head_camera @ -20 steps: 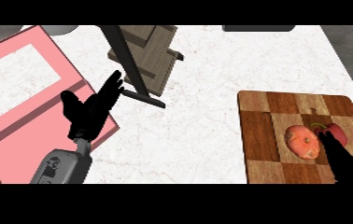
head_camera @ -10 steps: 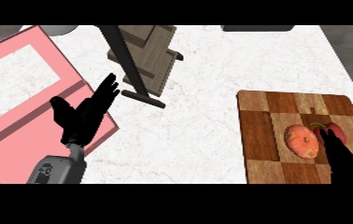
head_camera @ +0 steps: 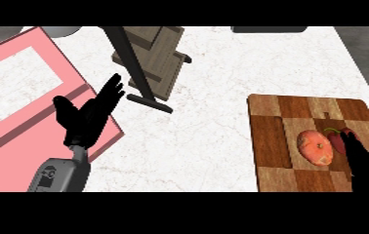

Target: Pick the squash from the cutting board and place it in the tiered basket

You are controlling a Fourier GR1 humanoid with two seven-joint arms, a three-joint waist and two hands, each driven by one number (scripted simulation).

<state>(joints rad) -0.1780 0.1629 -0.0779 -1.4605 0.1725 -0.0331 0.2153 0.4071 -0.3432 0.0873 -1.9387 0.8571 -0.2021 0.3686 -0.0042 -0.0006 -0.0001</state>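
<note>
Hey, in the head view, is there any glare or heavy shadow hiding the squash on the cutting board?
Head view: no glare on the squash; it reads evenly lit against the wooden cutting board. Its right side is not covered by the black right hand, nor by shadow. The open left hand shows as a dark shape over the pink mat, with little surface detail.

Left hand (head_camera: pixel 88 117): open, fingers straight and fanned up and to the right, thumb apart on the left; grey forearm below it at the lower left. It sits well left of the cutting board (head_camera: pixel 272 145). Right hand (head_camera: pixel 356 152): only dark fingers show over the board's right edge; their curl cannot be judged.
</note>
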